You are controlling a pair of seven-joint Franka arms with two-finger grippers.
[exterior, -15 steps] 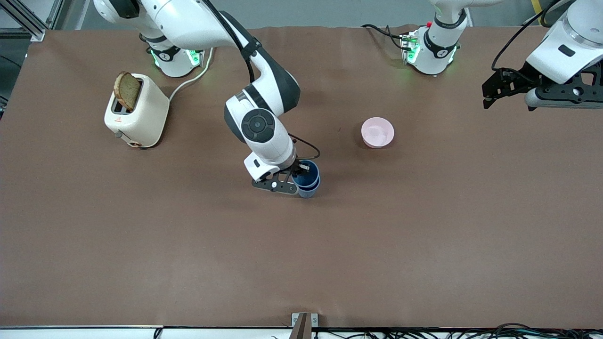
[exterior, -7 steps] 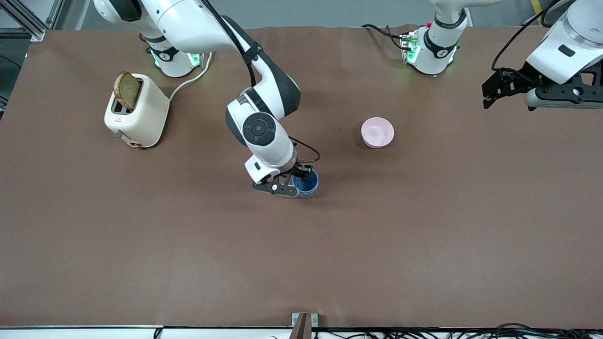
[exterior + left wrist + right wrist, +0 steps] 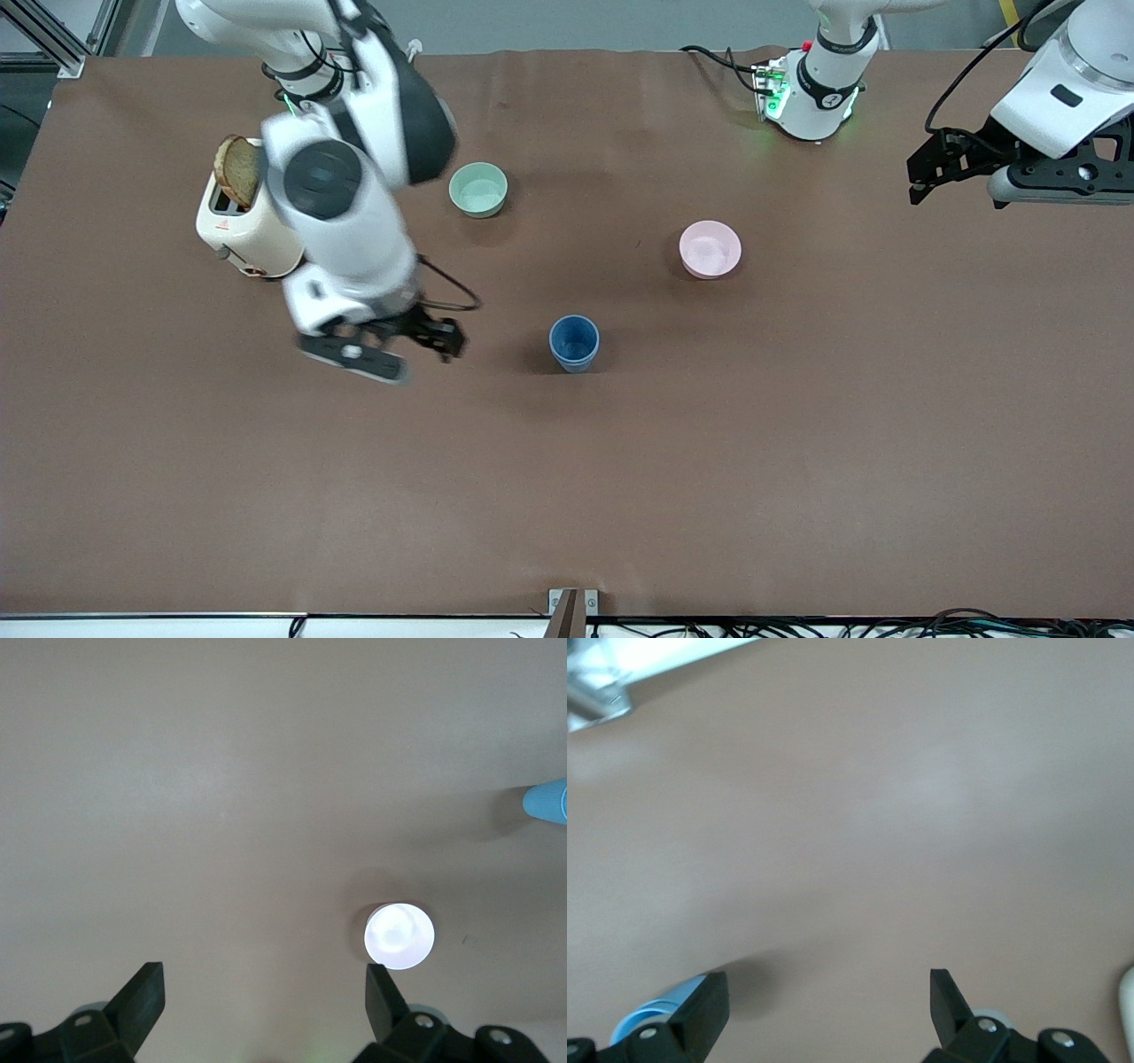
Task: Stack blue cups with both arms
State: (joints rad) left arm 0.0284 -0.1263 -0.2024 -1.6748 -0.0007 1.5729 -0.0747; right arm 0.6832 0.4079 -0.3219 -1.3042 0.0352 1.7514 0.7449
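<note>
Blue cups (image 3: 574,343) stand nested as one stack at mid-table, nearer the front camera than the pink bowl (image 3: 710,249), so I judge the stacking done. My right gripper (image 3: 423,344) hangs empty beside them, toward the toaster (image 3: 255,209). My left gripper (image 3: 921,177) waits over its table end.

Left wrist: fingers (image 3: 142,996) spread, bowl beneath.

Right wrist: fingers (image 3: 704,1005) spread, nothing between.

Even bright overhead light, soft shadows, right arm (image 3: 345,221) motion-blurred, pink bowl (image 3: 400,936) glare-whitened
</note>
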